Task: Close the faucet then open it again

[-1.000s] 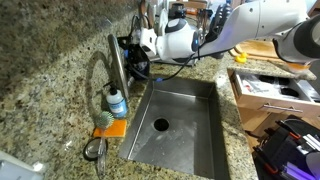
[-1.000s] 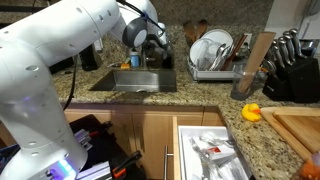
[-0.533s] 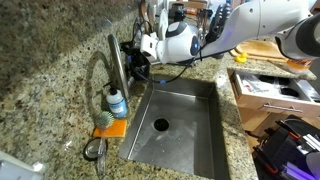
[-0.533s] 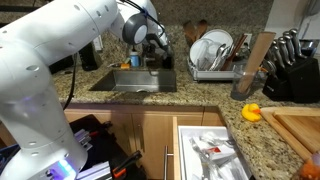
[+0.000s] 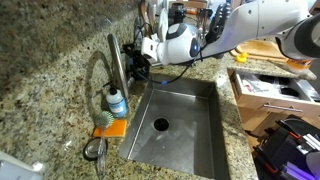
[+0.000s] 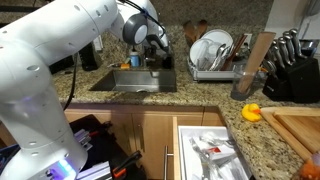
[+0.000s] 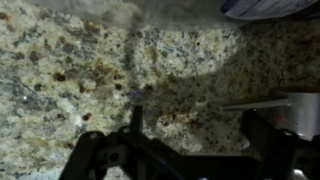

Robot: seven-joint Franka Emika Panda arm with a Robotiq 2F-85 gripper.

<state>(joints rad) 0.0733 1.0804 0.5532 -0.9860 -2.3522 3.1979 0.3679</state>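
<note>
The faucet [image 5: 112,58] stands at the back edge of the sink [image 5: 190,112], its straight tube upright and its curved shadow on the granite by the soap bottle [image 5: 117,102]. Over the last second little has changed. The gripper [image 5: 134,62] has crept slightly closer to the tube's lower part and now sits just beside it, though contact cannot be confirmed. No water can be made out, so whether the tap is on or off cannot be told, and the closing step is judged not yet done.

In the wrist view the two dark fingers [image 7: 100,155] stand spread apart over speckled granite with nothing between them. A thin metal lever [image 7: 248,102], probably the handle, lies off to one side, outside the jaws.

In both exterior views the white arm [image 5: 180,40] reaches low across the counter behind the basin, forearm nearly level and wrist turned towards the tap. The gripper probably has to shift sideways to reach the lever.
</note>
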